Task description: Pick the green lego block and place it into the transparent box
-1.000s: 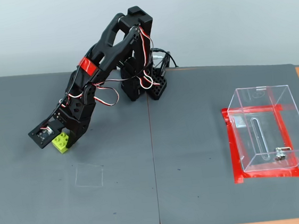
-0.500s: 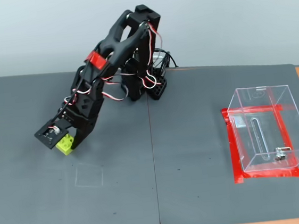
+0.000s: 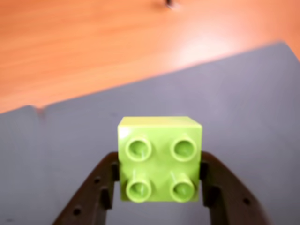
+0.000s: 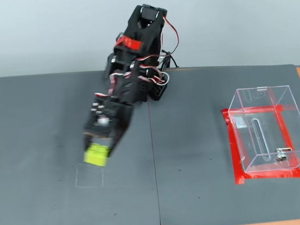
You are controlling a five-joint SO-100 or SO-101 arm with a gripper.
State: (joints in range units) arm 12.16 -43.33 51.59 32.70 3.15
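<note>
the green lego block sits pinched between the two dark fingers, studs facing the wrist camera, one finger pressed on each of its side faces. in the fixed view the gripper and the block are blurred and appear raised off the grey mat, just above a faint square outline drawn on it. taking the transparent box as landmark, the block is well apart from it, far to its left in the fixed view, with the seam between the two mat halves lying between them. the box stands upright and open-topped on the right half of the mat, edged by red tape, a slot and a small metal fitting in its base. the arm's base stands left of the box at the far edge of the mat. the orange worktop shows beyond the mat in the wrist view.
</note>
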